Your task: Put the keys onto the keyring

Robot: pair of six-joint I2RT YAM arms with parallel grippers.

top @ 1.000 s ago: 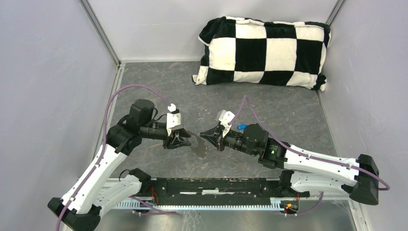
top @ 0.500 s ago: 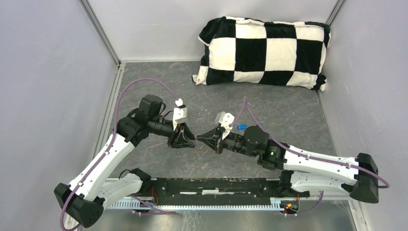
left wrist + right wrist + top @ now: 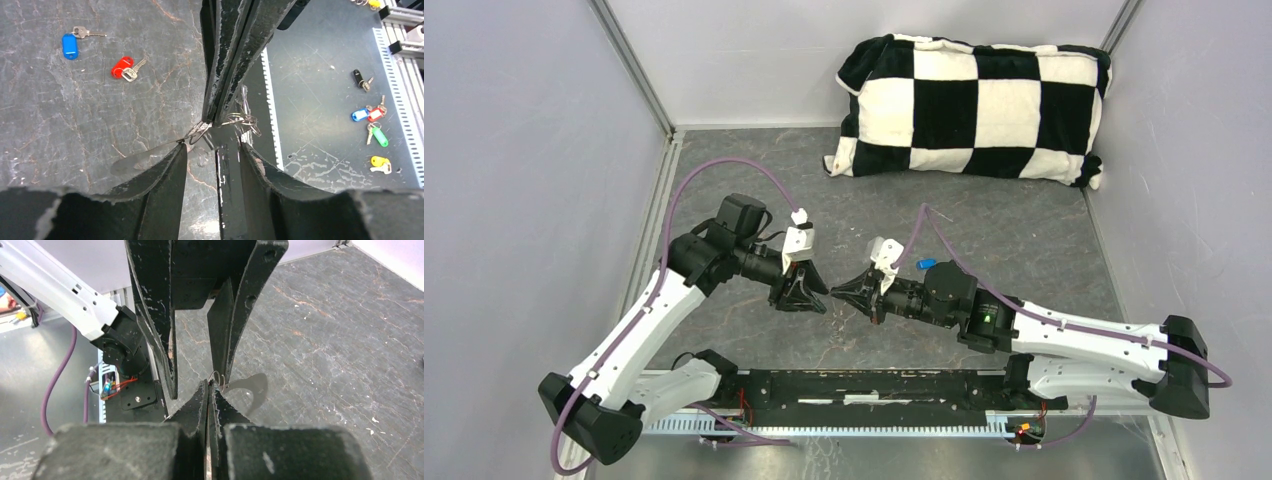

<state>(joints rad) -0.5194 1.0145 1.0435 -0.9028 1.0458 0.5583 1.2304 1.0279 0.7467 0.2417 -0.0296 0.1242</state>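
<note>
Plainly, the right pincer (image 3: 209,386) was clamped shut on the keyring (image 3: 248,384), holding it up above the desk (image 3: 1024,230), near the middle of its near half. The left pincer (image 3: 214,148) met it tip to tip with its jaws apart. The keyring's thin wire loop sat between those jaws, close against one finger, though whether it touched that finger I could not tell. Neither key was on the keyring. The blue key (image 3: 70,44) and the red key (image 3: 122,67) lay flat on the desk, near each other and apart from both pincers. A chequered pillow (image 3: 974,100) lay at the far side.
</note>
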